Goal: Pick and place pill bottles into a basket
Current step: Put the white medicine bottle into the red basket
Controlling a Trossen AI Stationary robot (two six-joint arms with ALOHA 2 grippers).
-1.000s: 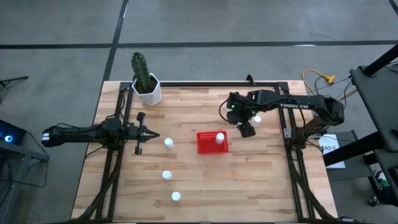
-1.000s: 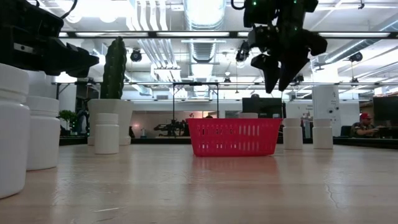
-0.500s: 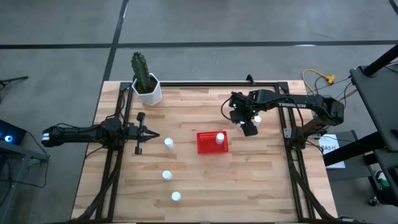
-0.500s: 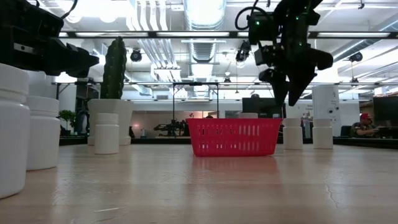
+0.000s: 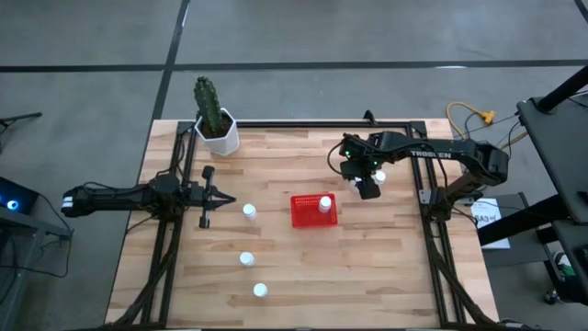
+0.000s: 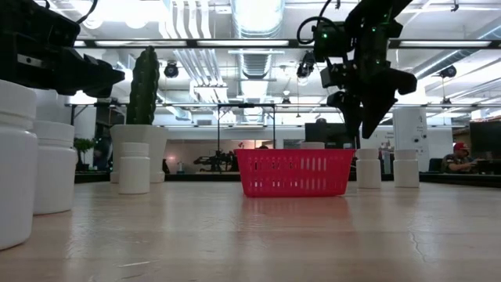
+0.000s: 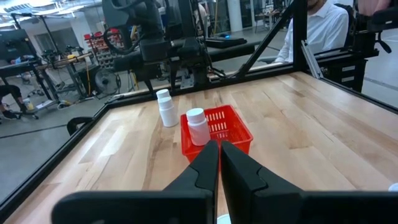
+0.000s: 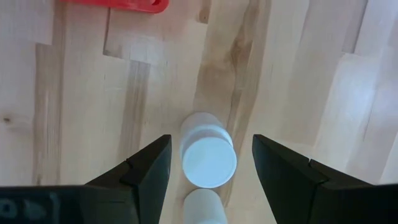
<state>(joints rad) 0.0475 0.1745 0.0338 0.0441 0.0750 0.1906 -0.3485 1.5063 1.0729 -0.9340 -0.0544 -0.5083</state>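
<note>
Red plastic makes the basket (image 5: 313,211), which sits near the middle of the wooden surface (image 5: 386,267). Its sides have little slots, seen well in the low view (image 6: 294,172). One white bottle (image 5: 324,204) stands inside it, at the end nearer the right arm. Nothing else shows in the basket.

Three more bottles stand on the surface on the left arm's side. One (image 5: 248,211) is near the basket, one (image 5: 246,259) is farther toward the front, and one (image 5: 260,291) is close to the front edge.

The right hand (image 5: 366,183) hangs over the surface beside the basket, with its fingers about half open. It holds nothing. In the right wrist view a bottle (image 8: 207,157) stands upright right under it, between the two fingers (image 8: 144,174), not touching them. A second bottle (image 8: 201,206) stands just beside that one.

The left hand (image 5: 223,200) waits at the left side, pinched tight with nothing in it.

A white pot (image 5: 219,135) sits at the back corner of the surface. A green cactus (image 5: 208,103) grows in it.
</note>
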